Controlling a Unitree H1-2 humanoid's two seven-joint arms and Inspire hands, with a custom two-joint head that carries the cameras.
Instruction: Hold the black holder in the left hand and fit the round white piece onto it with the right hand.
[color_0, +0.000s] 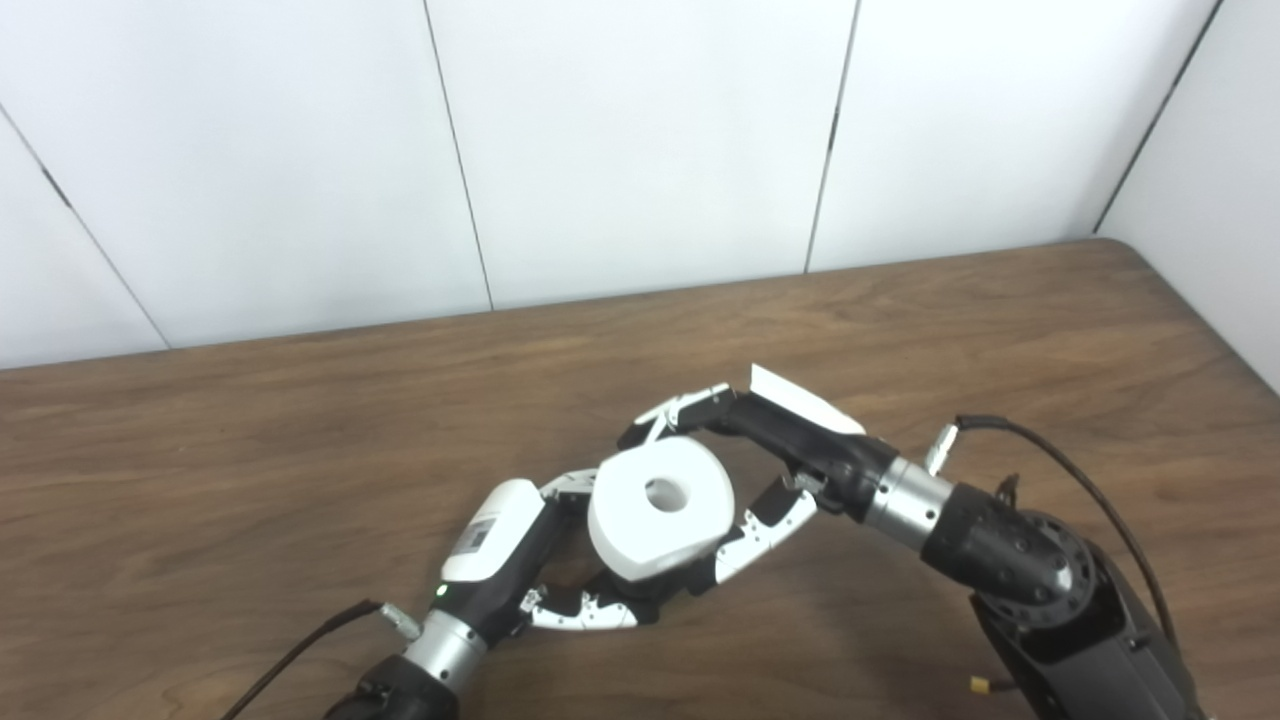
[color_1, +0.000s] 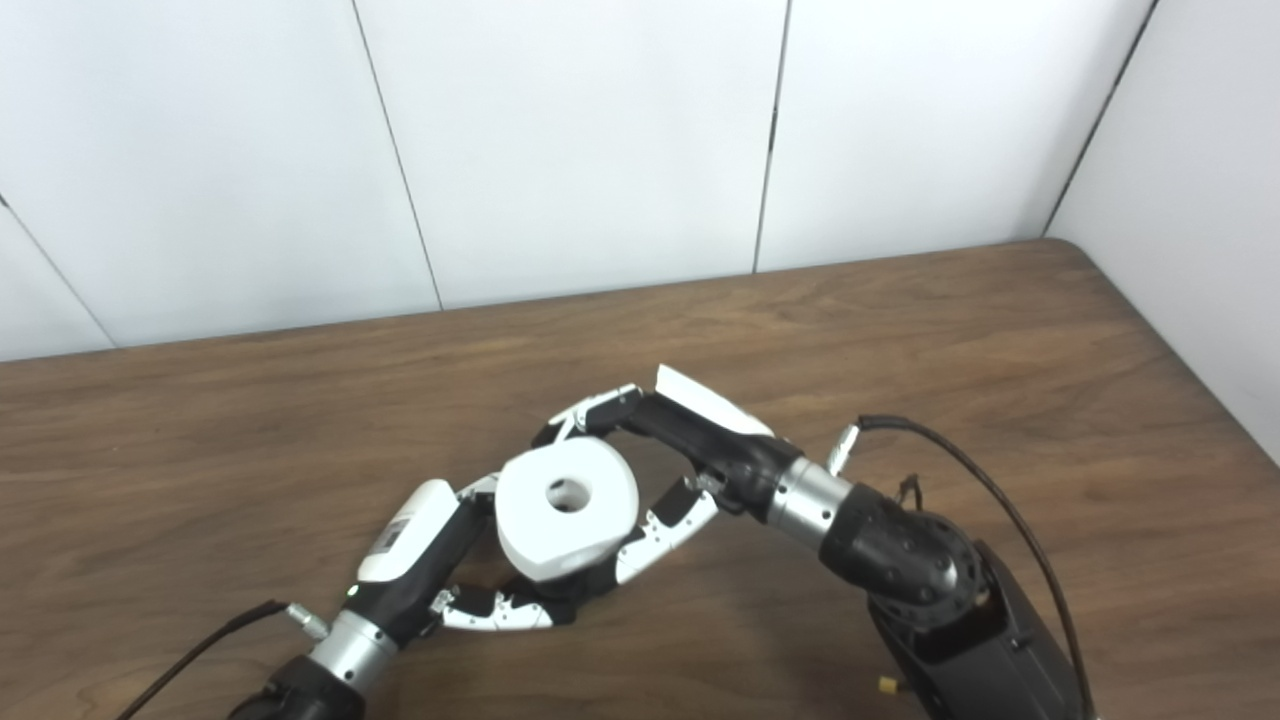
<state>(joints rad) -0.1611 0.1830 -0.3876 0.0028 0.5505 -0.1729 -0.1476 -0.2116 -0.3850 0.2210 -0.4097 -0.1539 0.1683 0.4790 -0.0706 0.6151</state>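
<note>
Wooden table (color_0: 300, 450) spread wide under everything. Right hand (color_0: 760, 450) reached in from right of round white piece (color_0: 660, 505), fingers and thumb curled around its rim, gripping it. Left hand (color_0: 540, 560) sat just left of and below piece, fingers cupped underneath; black holder mostly hidden there, grip on it looked likely, couldn't confirm. Piece's centre hole faced up. Judgement: fit under way or nearly seated; release left.
</note>
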